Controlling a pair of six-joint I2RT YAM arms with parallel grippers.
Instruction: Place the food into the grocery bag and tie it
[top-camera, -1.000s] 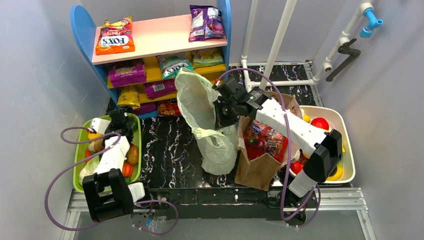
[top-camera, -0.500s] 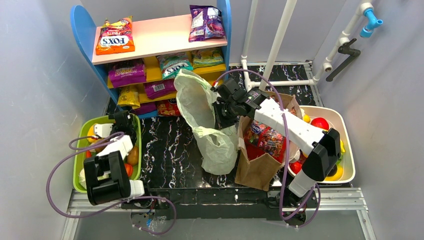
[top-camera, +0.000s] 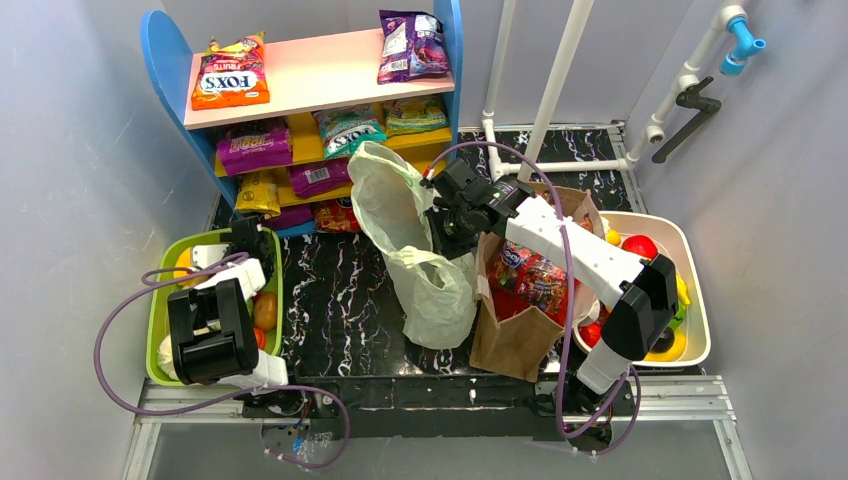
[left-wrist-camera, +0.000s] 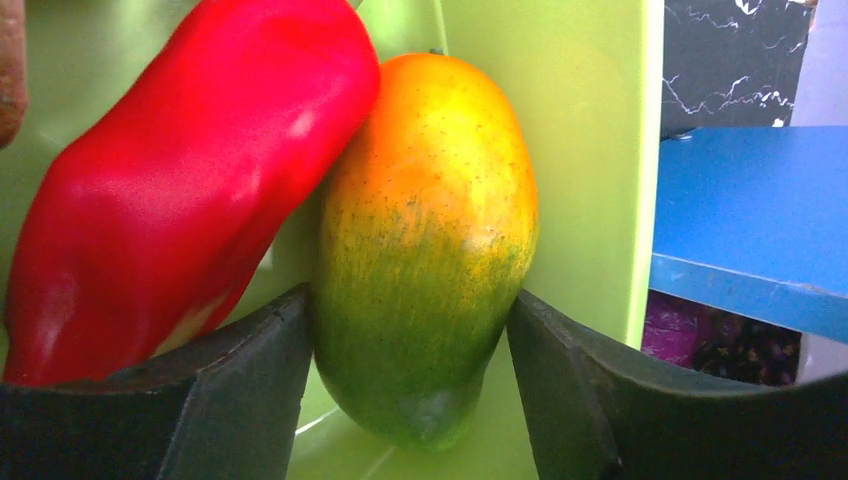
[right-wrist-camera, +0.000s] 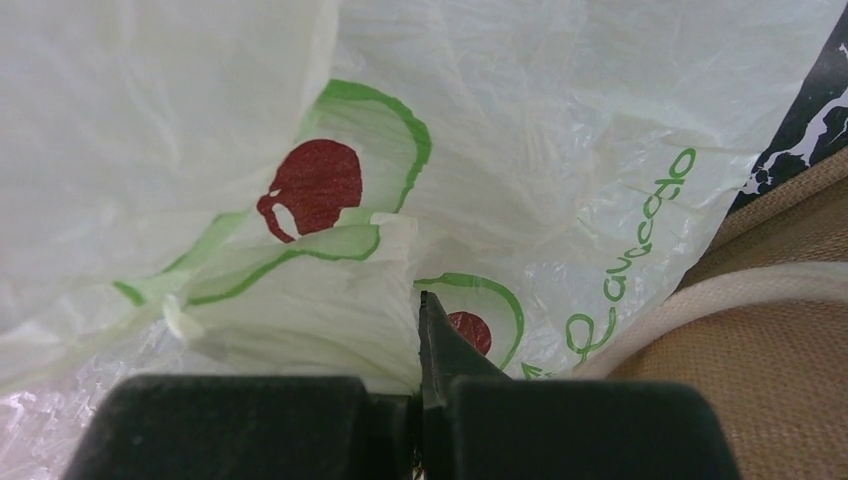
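Observation:
In the left wrist view a mango (left-wrist-camera: 425, 250), orange on top and green below, stands in a corner of the green tray (left-wrist-camera: 590, 150), leaning against a red pepper (left-wrist-camera: 180, 190). My left gripper (left-wrist-camera: 410, 310) has a finger pressed on each side of the mango. From above, that gripper (top-camera: 245, 240) sits at the far end of the tray (top-camera: 155, 320), hiding the mango. The pale-green grocery bag (top-camera: 420, 270) stands open mid-table. My right gripper (top-camera: 440, 225) is shut on a bunched fold of its plastic (right-wrist-camera: 330, 300), holding the rim up.
A brown paper bag (top-camera: 515, 340) with snack packs stands right of the grocery bag. A white tub (top-camera: 695, 290) of fruit sits at the far right. A blue and pink shelf (top-camera: 310, 70) with snack packs stands behind. More food (top-camera: 265, 310) lies in the green tray.
The left arm has reached farther back along the green tray and its jaws have narrowed onto the mango. The right gripper holds the bag with almost no movement.

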